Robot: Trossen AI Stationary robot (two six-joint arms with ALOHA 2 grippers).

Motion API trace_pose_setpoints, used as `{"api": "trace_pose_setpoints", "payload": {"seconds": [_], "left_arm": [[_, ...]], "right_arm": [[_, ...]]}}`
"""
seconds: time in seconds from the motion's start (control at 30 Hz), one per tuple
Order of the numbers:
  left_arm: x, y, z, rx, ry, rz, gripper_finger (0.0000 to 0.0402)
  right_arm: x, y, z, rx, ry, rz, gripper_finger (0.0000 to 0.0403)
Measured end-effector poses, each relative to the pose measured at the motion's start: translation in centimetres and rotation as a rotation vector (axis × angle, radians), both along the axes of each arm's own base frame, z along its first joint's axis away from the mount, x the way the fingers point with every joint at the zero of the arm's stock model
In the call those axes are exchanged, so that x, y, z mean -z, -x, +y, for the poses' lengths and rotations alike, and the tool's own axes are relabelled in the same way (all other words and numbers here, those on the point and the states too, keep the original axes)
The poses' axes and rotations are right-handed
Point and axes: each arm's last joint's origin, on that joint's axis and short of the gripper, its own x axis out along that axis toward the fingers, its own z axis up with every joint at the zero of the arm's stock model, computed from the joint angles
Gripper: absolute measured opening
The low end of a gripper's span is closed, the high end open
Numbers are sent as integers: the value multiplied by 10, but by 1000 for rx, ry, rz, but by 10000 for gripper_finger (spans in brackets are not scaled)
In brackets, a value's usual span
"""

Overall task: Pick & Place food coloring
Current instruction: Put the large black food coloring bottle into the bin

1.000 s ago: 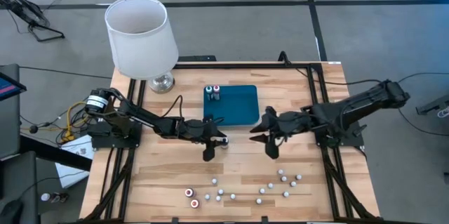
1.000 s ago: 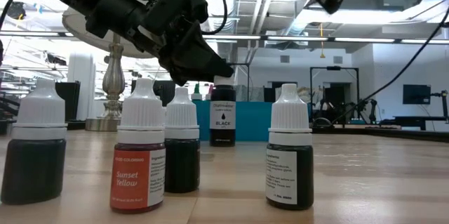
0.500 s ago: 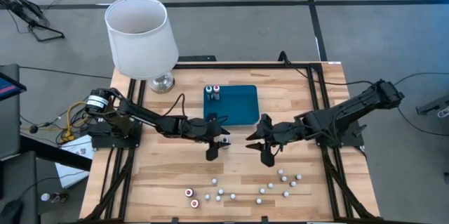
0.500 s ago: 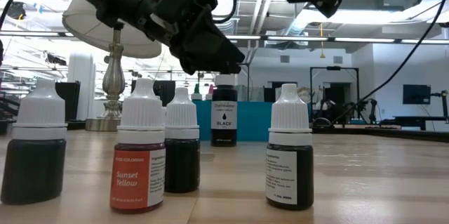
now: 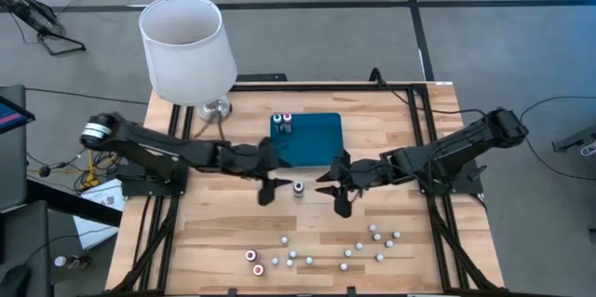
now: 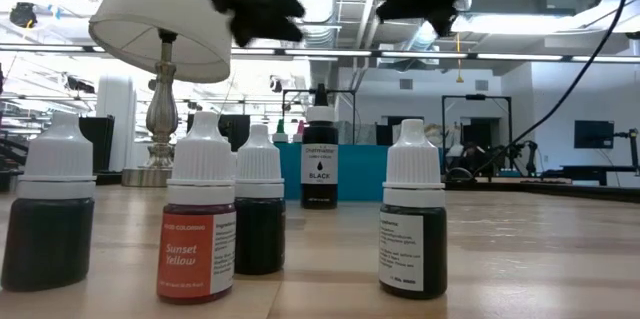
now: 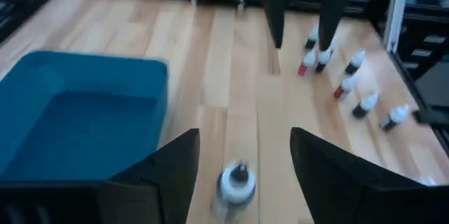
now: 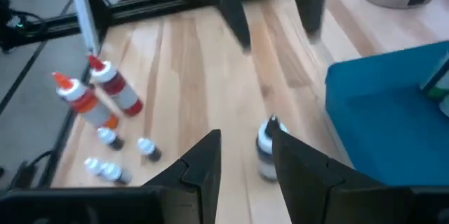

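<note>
As both jaws gape empty | tray: two bottles | beside: one black bottle

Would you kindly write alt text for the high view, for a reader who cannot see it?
Seen from above, one small bottle stands alone on a wooden table, between the open left gripper and the right gripper. Behind it lies a teal tray holding two bottles.

Left gripper released bottle (retreating).
</note>
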Motion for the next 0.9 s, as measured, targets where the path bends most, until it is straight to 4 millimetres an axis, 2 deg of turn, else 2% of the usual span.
{"api": "trace_pose_setpoints", "payload": {"seconds": [0.23,0.43,0.6,0.77,0.9], "left_arm": [[-33,53,-8,-64,58,34,215],[-47,86,-24,-123,53,9,215],[-47,100,-35,-183,33,13,215],[-45,104,-42,-201,22,13,215],[-45,104,-43,-219,18,5,215]], "right_arm": [[22,-24,-5,-42,3,-16,118],[39,-41,-9,-28,-9,-46,121],[52,-47,-10,-33,-9,-16,146],[57,-50,-9,-38,-21,-12,180],[57,-50,-14,-17,-29,-11,193]]}}
